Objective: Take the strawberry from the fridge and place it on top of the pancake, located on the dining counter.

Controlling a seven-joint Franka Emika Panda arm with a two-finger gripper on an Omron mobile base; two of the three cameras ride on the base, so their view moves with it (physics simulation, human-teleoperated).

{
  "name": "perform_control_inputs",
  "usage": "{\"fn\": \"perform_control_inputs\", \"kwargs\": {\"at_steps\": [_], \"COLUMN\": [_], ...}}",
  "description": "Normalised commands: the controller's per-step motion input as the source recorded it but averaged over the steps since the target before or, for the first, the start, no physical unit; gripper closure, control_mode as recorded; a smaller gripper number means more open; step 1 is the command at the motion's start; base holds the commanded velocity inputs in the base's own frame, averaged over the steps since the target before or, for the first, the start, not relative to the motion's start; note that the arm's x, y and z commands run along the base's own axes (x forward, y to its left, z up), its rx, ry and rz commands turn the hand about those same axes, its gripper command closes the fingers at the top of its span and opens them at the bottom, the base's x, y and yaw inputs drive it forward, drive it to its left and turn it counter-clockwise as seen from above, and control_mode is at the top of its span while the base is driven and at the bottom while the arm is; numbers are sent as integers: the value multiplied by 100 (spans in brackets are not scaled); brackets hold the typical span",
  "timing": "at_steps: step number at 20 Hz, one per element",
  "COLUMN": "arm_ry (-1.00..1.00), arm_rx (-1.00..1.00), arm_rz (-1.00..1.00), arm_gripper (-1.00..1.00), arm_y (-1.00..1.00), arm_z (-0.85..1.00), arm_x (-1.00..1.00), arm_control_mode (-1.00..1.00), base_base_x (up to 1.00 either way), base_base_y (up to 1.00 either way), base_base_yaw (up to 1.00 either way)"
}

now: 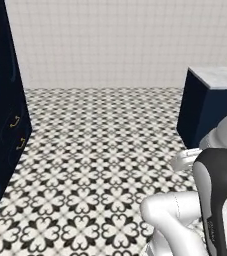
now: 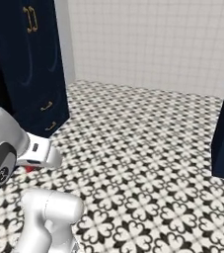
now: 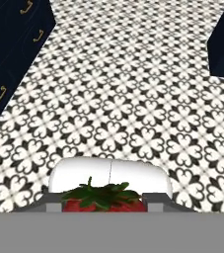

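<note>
The patterned floor [image 1: 100, 150] spreads between the tall cabinets [image 1: 0, 125] on the left and the dining counter [image 1: 210, 107] on the right, with the tiled wall [image 1: 110, 45] far behind both. The arm sits near, low in the scene. The strawberry [image 3: 103, 200] lies between the fingers of the pincer [image 3: 103, 203], above the floor, nearer the cabinets than the worktop.

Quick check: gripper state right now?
Gripper: closed on the strawberry, held between its fingers above the tiled floor.
</note>
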Motion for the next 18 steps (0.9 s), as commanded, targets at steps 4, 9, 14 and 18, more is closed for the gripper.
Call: {"fn": "perform_control_inputs", "kwargs": {"at_steps": [4,9,14,18], "arm_ry": [0,0,0,0], "arm_rx": [0,0,0,0], "arm_rz": [0,0,0,0], "arm_gripper": [100,100,100,100], "arm_y": [0,0,0,0], "arm_z": [0,0,0,0], "arm_x": [0,0,0,0], "arm_control_mode": [100,100,100,100], "base_base_x": [100,100,100,100], "base_base_y": [-33,-33,-21,-11], "base_base_yaw": [-9,-11,-13,-12]}}
